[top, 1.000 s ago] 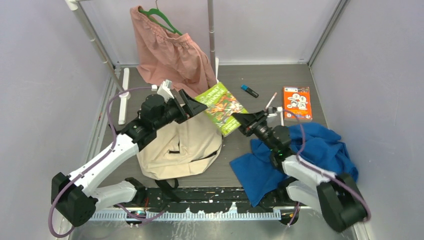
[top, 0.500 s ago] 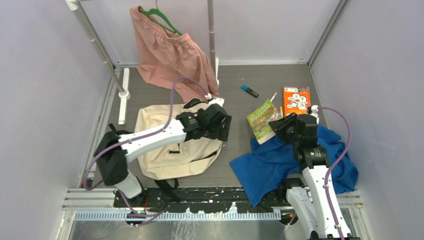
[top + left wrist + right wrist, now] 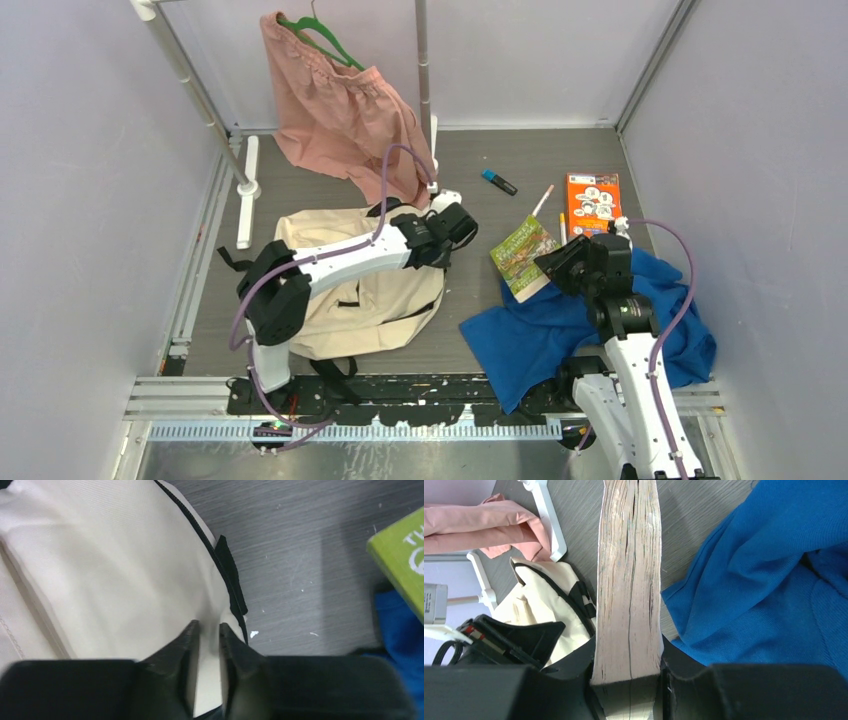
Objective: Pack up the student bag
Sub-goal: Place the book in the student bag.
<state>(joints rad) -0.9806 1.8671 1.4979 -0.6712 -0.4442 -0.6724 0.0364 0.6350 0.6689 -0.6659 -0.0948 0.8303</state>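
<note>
- While the student bag (image 3: 340, 290) lies flat on the worktop (image 3: 470, 292) toward 9 o'clock, the left tool (image 3: 455, 225) pinches cream fabric at its 2 o'clock corner (fingers (image 3: 182, 650) nearly together).
- At the bag's 3 o'clock, the right tool (image 3: 560, 262) clamps a green book (image 3: 522, 250) by the blue cloth (image 3: 530, 340).
</note>
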